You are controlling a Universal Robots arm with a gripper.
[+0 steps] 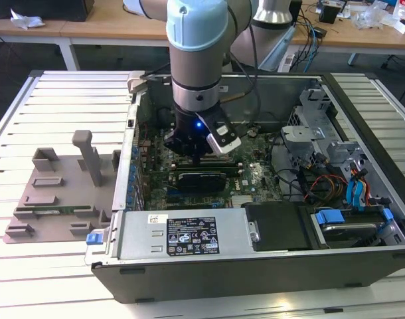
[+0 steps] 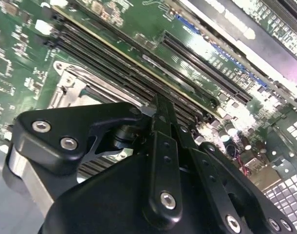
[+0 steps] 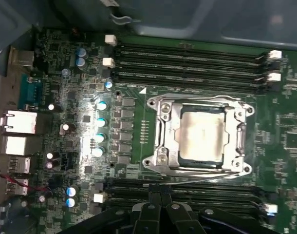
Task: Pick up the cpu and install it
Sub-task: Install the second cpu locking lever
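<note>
I have one gripper (image 1: 201, 154) down inside the open computer case (image 1: 362, 126), at the middle of the exterior view, hanging just over the green motherboard (image 1: 255, 178). In the second wrist view its black fingers (image 2: 163, 146) sit pressed together with no gap between them and nothing held, so I read it as clenched and empty.

One cpu (image 3: 202, 134) lies right of centre in the first wrist view, flat with its silvery top facing up, seated inside the metal-framed socket (image 3: 160, 134). It is nearly square, so I cannot pick a long axis; its edges run parallel with the socket frame and the memory slots. The fingertips (image 3: 160, 207) show at the lower edge of that frame, apart from the chip, over the lower bank of slots.

I count two banks of long black memory slots (image 3: 187, 61), one above the socket and one below it. The socket frame closes the chip in on all four sides, and the case wall stands just beyond the upper bank.

One grey fixture plate (image 1: 56, 196) lies on the slatted table (image 1: 30, 119) at the left of the exterior view, beside the case.
</note>
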